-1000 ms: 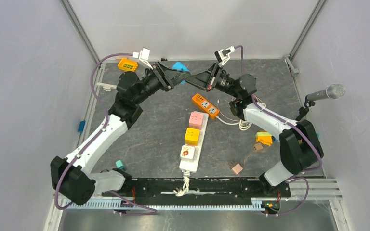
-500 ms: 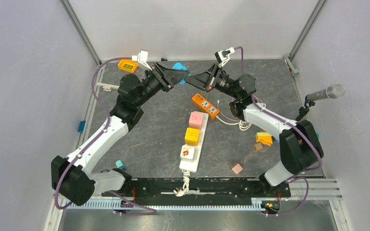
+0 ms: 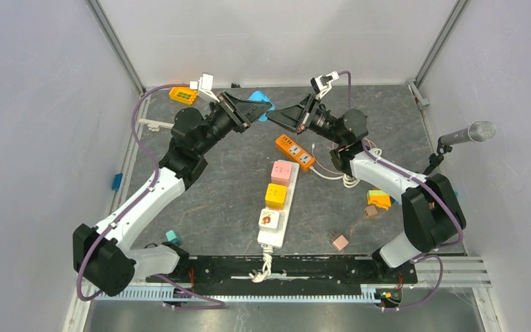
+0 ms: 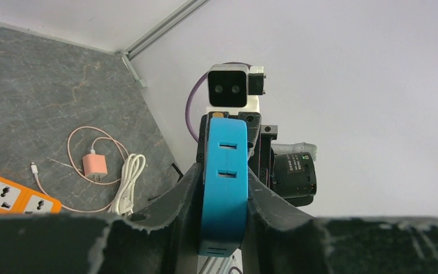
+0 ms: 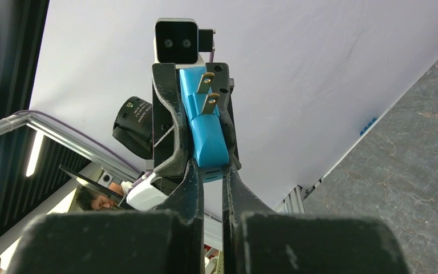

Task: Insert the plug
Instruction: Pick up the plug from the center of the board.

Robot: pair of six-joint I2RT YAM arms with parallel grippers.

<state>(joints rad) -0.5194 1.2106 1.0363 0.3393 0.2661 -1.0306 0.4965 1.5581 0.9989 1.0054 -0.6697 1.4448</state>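
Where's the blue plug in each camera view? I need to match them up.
Top external: blue plug at far centre, at the tip of the left claw.
Left wrist: centre of the picture, upright between that claw's fingers, slotted face toward the camera.
Right wrist: upper centre, its two prongs facing the camera.
Shared landmark: the left claw, flanking the plug in all three views.

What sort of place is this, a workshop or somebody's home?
Probably a robotics test cell: left arm and right arm bolted to a walled table, a microphone, white power strip laid out.
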